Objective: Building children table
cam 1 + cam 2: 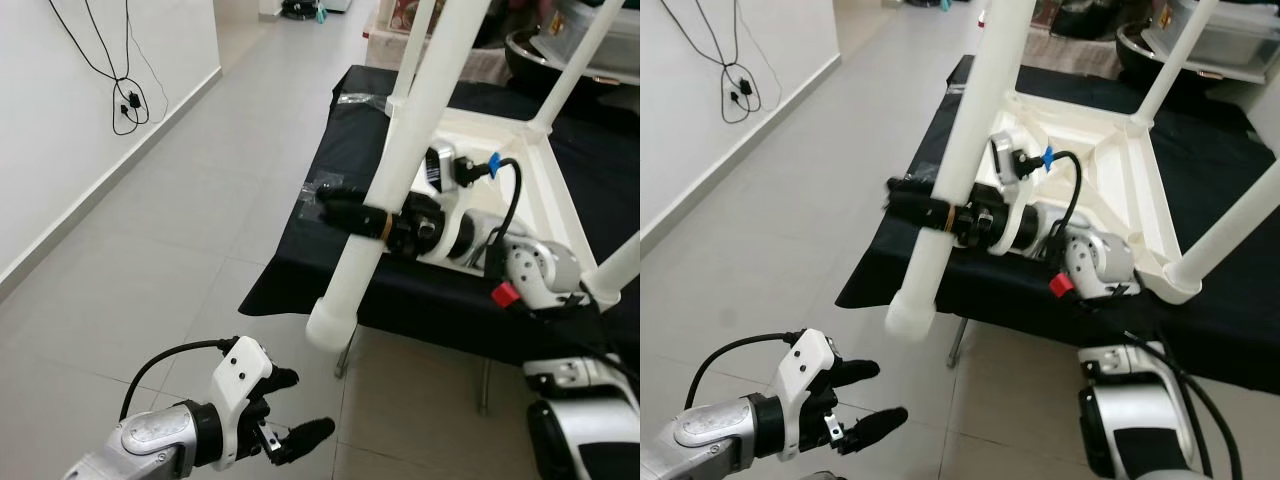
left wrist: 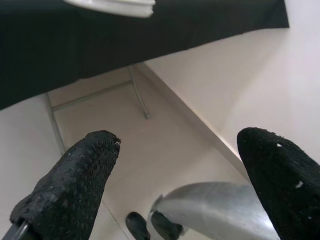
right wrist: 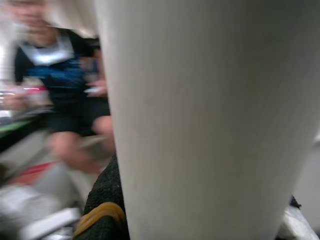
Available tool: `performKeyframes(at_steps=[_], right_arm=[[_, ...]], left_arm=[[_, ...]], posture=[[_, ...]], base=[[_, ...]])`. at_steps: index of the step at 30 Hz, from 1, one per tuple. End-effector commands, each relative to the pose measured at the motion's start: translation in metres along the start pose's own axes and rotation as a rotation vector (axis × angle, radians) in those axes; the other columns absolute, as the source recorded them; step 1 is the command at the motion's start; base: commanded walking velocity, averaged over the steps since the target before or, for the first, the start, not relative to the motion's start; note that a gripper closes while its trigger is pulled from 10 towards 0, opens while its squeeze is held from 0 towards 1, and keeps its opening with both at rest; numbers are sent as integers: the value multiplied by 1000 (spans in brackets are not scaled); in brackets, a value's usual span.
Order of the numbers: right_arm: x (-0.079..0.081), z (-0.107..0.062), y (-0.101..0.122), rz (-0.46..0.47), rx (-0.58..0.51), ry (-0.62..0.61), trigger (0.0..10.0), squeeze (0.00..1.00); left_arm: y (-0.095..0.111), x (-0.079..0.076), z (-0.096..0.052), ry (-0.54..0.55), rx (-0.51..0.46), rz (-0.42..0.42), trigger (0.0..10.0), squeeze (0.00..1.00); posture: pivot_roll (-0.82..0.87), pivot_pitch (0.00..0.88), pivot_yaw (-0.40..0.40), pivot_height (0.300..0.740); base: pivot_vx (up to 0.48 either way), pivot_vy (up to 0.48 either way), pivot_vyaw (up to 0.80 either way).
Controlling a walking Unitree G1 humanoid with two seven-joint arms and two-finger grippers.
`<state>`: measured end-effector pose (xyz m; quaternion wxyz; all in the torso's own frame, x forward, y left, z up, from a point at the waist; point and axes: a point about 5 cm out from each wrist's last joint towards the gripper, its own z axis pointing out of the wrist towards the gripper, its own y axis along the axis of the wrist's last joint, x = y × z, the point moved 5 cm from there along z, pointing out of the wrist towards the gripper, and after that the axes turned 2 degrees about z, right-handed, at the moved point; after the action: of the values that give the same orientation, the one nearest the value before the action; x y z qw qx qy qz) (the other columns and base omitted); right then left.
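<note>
A white children's table frame (image 1: 500, 170) lies upside down on a black-covered table (image 1: 290, 285). Three of its white legs (image 1: 580, 60) stick up from its corners. A long loose white leg (image 1: 385, 190) slants from the top of the view down past the black table's near edge, its lower end over the floor. My right gripper (image 1: 335, 205) reaches across from the right and is shut on this leg about midway; the leg hides part of its fingers. My left gripper (image 1: 305, 405) hangs open low at the left above the floor, holding nothing.
A thin metal leg (image 1: 345, 360) of the black table stands under its near edge. Black cables (image 1: 125, 100) hang on the white wall at the left. A dark pot (image 1: 530, 50) sits at the back. A blurred person (image 3: 55, 75) is off to the side. Grey tiled floor (image 1: 150, 250) lies open on the left.
</note>
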<state>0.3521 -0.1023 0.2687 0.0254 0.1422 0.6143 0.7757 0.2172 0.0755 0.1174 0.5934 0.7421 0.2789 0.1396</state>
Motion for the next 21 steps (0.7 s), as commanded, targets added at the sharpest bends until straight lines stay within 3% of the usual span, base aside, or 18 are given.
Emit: performKeyframes(at_steps=[1, 2, 4, 6, 8, 9, 10, 11, 17, 21], right_arm=[[-11, -8, 13, -75, -29, -104, 0, 0], [-20, -10, 17, -140, -29, -209, 0, 0], [-26, -12, 19, -185, -30, -277, 0, 0], [-48, -19, 28, -293, -72, -548, 0, 0], [-54, -22, 30, -310, -96, -620, 0, 0], [-60, -29, 38, -386, -148, -770, 3176, 0], [-61, -35, 43, -436, -187, -858, 7255, 0], [-59, -38, 47, -470, -235, -925, 10000, 0], [-48, -42, 42, -543, -284, -1045, 10000, 0], [-37, -29, 42, -549, -315, -1033, 10000, 0]], left_arm=[[-2, 11, -2, 79, -11, 6, 10000, 0], [0, 21, -3, 153, -24, 31, 10000, 0], [1, 27, -3, 201, -31, 49, 10000, 0], [11, 39, 0, 320, -79, 98, 10000, 0], [13, 41, 3, 346, -95, 101, 10000, 0], [19, 42, 7, 402, -125, 105, 10000, 0], [23, 42, 10, 434, -142, 106, 10000, 0], [27, 43, 12, 484, -157, 126, 10000, 0], [50, 41, 14, 545, -255, 173, 10000, 0], [90, 47, 11, 634, -370, 222, 10000, 0]], posture=[[92, 93, -81, 740], [93, 84, -83, 740], [93, 84, -83, 740], [92, 76, -79, 740], [92, 76, -79, 740], [90, 74, -80, 740], [88, 73, -81, 740], [88, 68, -81, 740], [89, 66, -86, 740], [94, 84, -91, 740]], base=[[0, 0, 0], [0, 0, 0], [0, 0, 0], [0, 0, 0], [0, 0, 0], [0, 0, 0], [0, 0, 0], [0, 0, 0], [0, 0, 0], [0, 0, 0]])
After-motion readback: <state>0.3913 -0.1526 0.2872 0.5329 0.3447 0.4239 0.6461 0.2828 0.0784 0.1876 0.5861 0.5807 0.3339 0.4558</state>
